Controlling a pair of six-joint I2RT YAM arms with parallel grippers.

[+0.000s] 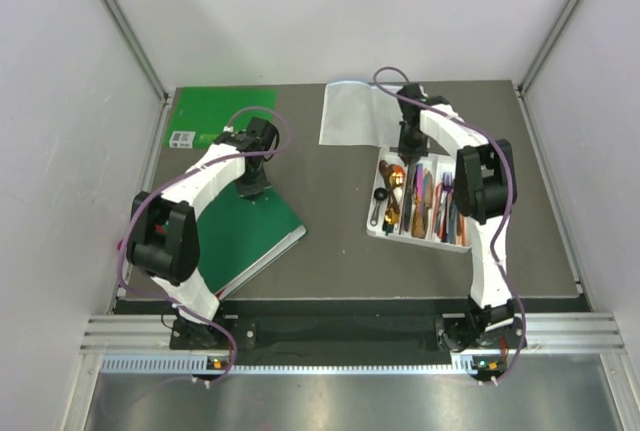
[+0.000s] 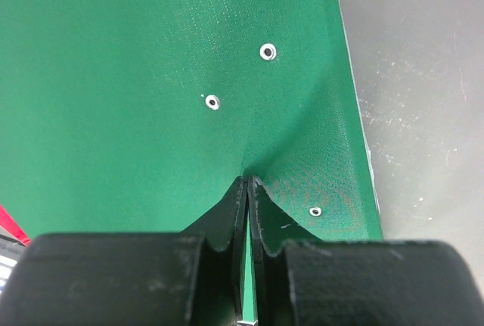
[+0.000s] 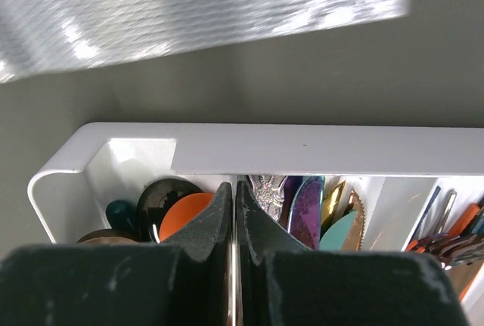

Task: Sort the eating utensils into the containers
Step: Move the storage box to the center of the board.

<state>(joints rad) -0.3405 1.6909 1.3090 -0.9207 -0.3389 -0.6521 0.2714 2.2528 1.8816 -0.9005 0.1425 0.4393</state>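
Note:
The white compartment tray (image 1: 373,217) lies right of centre and holds several utensils (image 1: 420,201) in gold, purple, orange and teal. My right gripper (image 1: 408,151) hangs over its far end. In the right wrist view the tray's end wall (image 3: 302,148) is just ahead, and the right gripper (image 3: 235,186) is shut on a thin silver utensil seen edge-on. Beside it lie an orange spoon (image 3: 181,212), an ornate silver handle (image 3: 266,190) and a purple piece (image 3: 305,209). My left gripper (image 1: 250,189) rests on the dark green book (image 1: 255,236) and is shut.
A second, brighter green book (image 1: 215,111) with a label lies at the back left. A silvery sheet (image 1: 355,113) lies behind the tray and also shows in the right wrist view (image 3: 189,8). Grey table (image 2: 423,114) lies right of the dark book.

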